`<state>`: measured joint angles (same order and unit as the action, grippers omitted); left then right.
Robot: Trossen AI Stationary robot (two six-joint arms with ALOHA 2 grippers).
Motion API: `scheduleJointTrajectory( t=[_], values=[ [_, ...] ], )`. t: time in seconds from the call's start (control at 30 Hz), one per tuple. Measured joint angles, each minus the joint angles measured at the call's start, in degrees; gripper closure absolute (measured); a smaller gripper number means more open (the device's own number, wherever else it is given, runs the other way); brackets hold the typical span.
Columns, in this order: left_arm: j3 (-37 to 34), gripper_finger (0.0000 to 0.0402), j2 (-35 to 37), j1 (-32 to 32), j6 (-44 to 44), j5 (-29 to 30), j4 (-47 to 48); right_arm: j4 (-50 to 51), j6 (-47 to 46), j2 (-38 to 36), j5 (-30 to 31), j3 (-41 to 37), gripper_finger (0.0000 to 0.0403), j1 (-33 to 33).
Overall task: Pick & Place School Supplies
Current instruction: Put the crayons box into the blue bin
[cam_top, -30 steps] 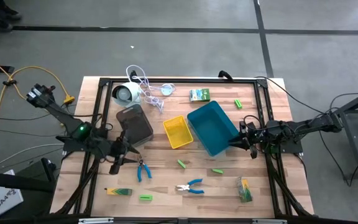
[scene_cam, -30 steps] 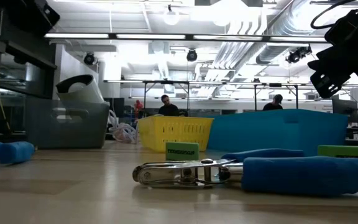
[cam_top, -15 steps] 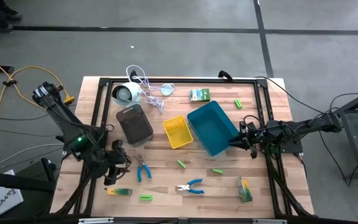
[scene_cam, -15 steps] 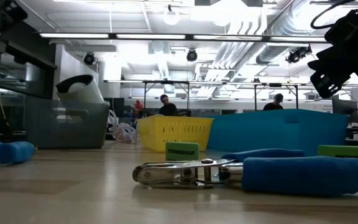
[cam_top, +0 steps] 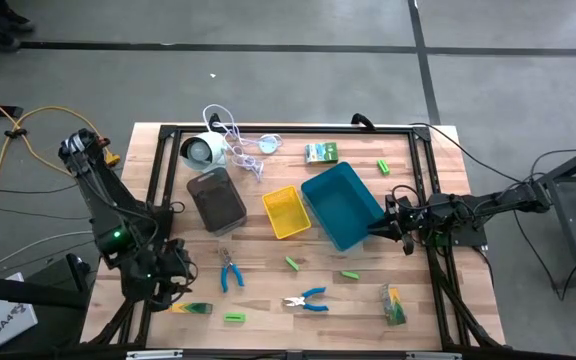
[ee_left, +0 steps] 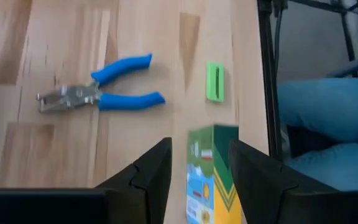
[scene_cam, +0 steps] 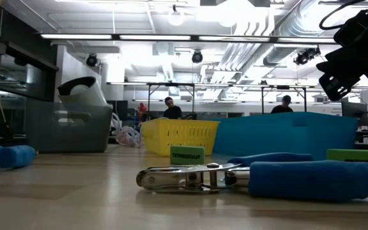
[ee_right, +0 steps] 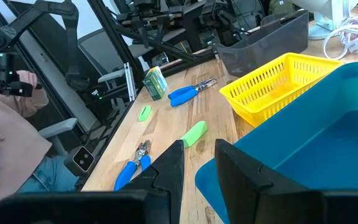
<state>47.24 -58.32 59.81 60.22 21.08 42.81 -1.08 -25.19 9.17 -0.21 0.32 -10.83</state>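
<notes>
- Your left gripper (ee_left: 199, 163) has its jaws parted with nothing between them; in the left wrist view the green and yellow printed box (ee_left: 211, 176) lies on the wood in the gap between the fingers, not gripped.
- From above, that box (cam_top: 190, 308) sits near the table's front left corner, with the left gripper (cam_top: 171, 287) over it.
- Just past the box you can see a bright-green block (ee_left: 215, 81) and a pair of blue-handled pliers (ee_left: 102, 95), both flat on the table (cam_top: 268, 280).
- Your right gripper (cam_top: 379, 224) waits at the blue tray's (cam_top: 340, 205) right-hand edge, jaws slightly apart and empty.
- The second blue-handled pliers (cam_top: 307, 299) lie near the table's front edge, with two more green blocks (cam_top: 293, 263) behind them.
- Another printed pack (cam_top: 394, 303) rests near the front right, a green box (cam_top: 321, 153) near the far edge.
</notes>
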Motion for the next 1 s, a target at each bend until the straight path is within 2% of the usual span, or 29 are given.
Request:
scheduleJointTrajectory(
  t=[0.4, 1.0],
  values=[
    [0.0, 0.0252, -4.24, 4.76, 7.12, -0.02, -0.33, 0.02, -0.02, 0.0, 0.0, 0.02, 0.032, 0.02],
    [0.0, 0.0249, -7.18, 5.27, 7.28, 1.43, -2.86, 0.01, -0.02, -0.01, 0.01, 0.02, 0.032, 0.02]
  ],
)
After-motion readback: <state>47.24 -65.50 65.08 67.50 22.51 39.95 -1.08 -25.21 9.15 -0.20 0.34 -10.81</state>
